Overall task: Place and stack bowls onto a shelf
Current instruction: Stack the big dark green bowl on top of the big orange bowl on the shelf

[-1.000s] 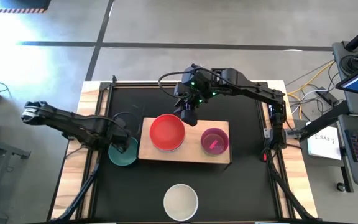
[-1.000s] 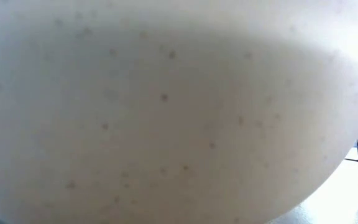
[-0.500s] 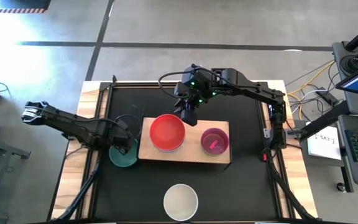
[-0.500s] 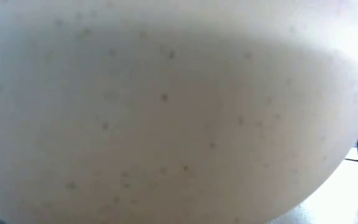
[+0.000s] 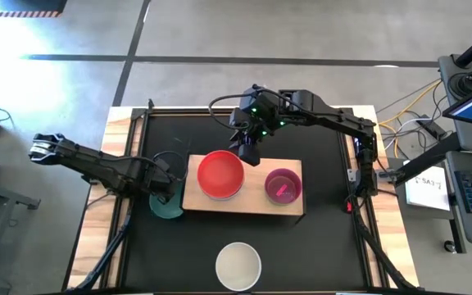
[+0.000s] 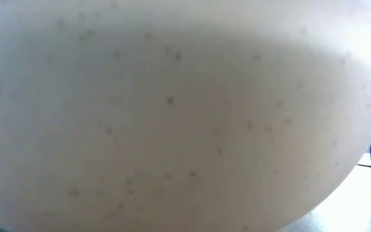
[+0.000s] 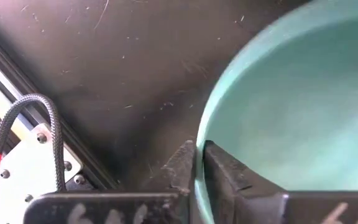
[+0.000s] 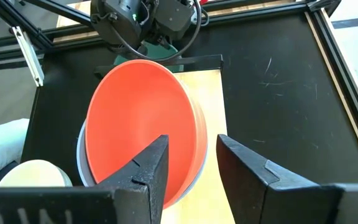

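The light-wood shelf (image 5: 252,205) lies mid-table. On it a red bowl (image 5: 220,174) sits nested in a blue-grey bowl (image 8: 81,163), with a magenta bowl (image 5: 283,186) to their right. A teal-green bowl (image 5: 170,209) stands on the black tabletop just left of the shelf, and my left gripper (image 5: 165,193) is shut on it. My right gripper (image 5: 248,152) hangs open above the shelf's far edge, over the red bowl (image 8: 138,118). A cream-white bowl (image 5: 238,265) stands at the near edge and fills the low view (image 6: 172,116). My left gripper pinches the teal-green bowl's rim (image 7: 201,132) on the bowl's far side, one finger (image 7: 222,168) inside the bowl and the other outside. The fingers point straight down from above. The bowl's base rests on the tabletop.
Black frame rails (image 5: 133,156) run along the table's left and right sides, with wooden edges outside them. Bare black tabletop lies between the shelf and the cream-white bowl, and right of the shelf.
My left gripper has sunk a little onto the teal-green bowl, which has slid slightly toward the shelf. My right arm has kept still.
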Action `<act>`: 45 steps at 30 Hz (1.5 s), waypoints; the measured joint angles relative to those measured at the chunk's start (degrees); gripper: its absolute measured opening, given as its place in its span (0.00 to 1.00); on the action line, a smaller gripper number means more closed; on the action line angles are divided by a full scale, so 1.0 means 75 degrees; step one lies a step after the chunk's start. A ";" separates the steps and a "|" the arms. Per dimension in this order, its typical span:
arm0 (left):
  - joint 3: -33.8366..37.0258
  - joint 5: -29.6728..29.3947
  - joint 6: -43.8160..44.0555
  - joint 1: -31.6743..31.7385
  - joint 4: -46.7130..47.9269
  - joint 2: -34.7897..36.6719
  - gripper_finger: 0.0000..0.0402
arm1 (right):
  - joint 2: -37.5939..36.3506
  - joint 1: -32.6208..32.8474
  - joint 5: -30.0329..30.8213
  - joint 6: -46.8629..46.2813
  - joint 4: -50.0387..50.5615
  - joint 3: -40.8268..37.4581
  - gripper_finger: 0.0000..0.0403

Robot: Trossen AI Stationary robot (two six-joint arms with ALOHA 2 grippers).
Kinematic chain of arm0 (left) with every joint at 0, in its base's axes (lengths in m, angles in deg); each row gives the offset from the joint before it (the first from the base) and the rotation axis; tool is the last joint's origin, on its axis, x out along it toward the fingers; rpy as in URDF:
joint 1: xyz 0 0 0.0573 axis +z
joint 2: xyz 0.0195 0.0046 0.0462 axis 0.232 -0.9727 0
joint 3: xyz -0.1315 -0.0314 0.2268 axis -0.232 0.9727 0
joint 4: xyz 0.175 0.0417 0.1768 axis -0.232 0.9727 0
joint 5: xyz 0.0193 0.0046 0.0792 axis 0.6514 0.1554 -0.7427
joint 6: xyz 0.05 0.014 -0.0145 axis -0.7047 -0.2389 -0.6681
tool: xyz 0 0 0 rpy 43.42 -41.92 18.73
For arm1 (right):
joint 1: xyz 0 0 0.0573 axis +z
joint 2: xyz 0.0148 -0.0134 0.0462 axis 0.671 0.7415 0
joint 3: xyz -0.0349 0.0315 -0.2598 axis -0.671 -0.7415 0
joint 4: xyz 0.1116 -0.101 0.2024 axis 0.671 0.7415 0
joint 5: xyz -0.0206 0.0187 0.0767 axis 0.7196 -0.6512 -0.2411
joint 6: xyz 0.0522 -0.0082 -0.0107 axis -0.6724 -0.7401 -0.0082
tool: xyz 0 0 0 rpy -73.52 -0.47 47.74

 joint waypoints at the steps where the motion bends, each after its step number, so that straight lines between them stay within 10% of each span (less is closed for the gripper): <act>1: 0.0000 -0.0004 0.0017 0.0000 -0.0028 0.0000 0.02 | -0.0001 0.0000 0.0000 0.0002 0.0000 0.0000 0.31; 13: -0.0387 -0.0145 0.0074 0.0009 0.0797 0.0270 0.00 | -0.0001 0.0003 0.0000 -0.0001 0.0000 -0.0003 0.30; 35: -0.3519 -0.3713 0.0739 0.0142 0.3063 0.0721 0.00 | -0.0001 0.0015 -0.0003 -0.0223 0.0366 -0.0012 0.29; 45: -0.3697 -0.3799 0.0420 0.0529 0.3008 0.0769 0.00 | -0.0001 0.0064 -0.0003 -0.0322 0.0397 -0.0012 0.29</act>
